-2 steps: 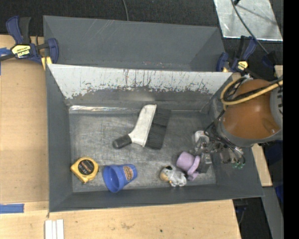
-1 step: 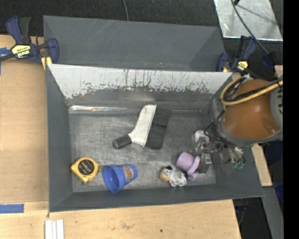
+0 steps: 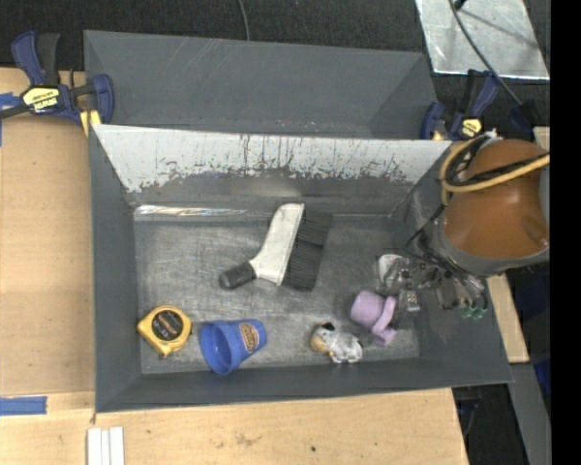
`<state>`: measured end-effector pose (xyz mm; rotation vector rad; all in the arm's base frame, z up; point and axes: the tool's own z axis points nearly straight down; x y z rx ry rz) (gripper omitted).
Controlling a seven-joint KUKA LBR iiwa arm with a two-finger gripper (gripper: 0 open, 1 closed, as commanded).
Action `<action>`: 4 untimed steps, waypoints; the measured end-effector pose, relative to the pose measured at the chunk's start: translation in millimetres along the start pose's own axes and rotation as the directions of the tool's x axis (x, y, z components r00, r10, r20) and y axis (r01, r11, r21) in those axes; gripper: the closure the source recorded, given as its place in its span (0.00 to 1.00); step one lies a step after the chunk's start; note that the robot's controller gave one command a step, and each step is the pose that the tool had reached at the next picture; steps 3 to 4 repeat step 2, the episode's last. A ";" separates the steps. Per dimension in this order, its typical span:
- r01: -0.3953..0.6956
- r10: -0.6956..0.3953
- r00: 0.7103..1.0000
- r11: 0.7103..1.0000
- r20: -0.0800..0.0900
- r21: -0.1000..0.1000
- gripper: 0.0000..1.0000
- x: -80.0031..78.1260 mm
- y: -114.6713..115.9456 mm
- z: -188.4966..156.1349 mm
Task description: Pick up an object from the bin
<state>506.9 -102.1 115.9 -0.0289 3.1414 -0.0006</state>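
You have the end effector point(image 3: 403, 284) low at the right end of the bin point(image 3: 116, 289), just beside a small lilac plastic piece point(image 3: 368, 309) lying near the right wall. You cannot tell whether it is spread or pressed together, nor whether it touches that piece. Just left of the lilac piece sits a small white and gold trinket point(image 3: 335, 343). Further along the front are a blue cup point(image 3: 223, 345) on its side and a yellow tape measure point(image 3: 165, 329), and a white-handled black brush point(image 3: 289, 245) lies mid-floor.
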 end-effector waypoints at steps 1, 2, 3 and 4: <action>0.001 -0.001 1.000 1.000 -0.003 -0.001 1.00 5.7 0.8 -56.0; 0.002 -0.002 1.000 1.000 0.000 0.000 1.00 -0.5 9.9 -124.7; 0.002 -0.002 1.000 1.000 0.000 0.000 1.00 -0.5 9.9 -124.7; 0.002 -0.002 1.000 1.000 0.000 0.000 1.00 -0.5 9.9 -124.7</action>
